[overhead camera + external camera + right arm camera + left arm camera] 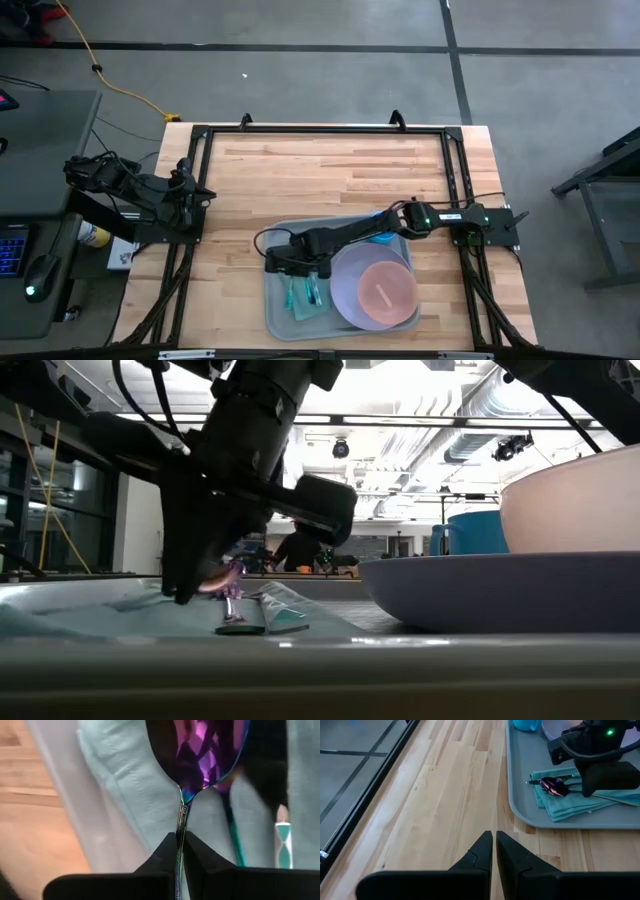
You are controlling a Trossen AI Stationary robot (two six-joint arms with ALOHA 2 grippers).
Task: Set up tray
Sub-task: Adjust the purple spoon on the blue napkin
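The pale grey-green tray [283, 318] lies at the table's near edge. On it are a folded teal napkin [305, 297] with a teal-handled utensil [283, 839], a lavender plate [345, 290] carrying a pink bowl [385, 290], and a blue cup [384, 238]. My right gripper [179, 845] reaches over the napkin from the right and is shut on an iridescent purple spoon [200, 755]. My left gripper [494, 851] is slightly open and waits above bare wood left of the tray. My right gripper pinches the spoon's thin handle [181, 817] between its two fingers, just behind the spoon's bowl. The handle runs along the fingers, and the spoon's bowl sticks out past the fingertips [228, 574] over the napkin. Whether the spoon is lifted clear of the napkin I cannot tell.
The tray's raised rim [512, 795] borders the napkin on the left. Plate and bowl fill the tray's right half, close to the right arm [360, 232]. Bare wooden table [320, 170] stretches toward the far edge, inside a black frame [200, 135].
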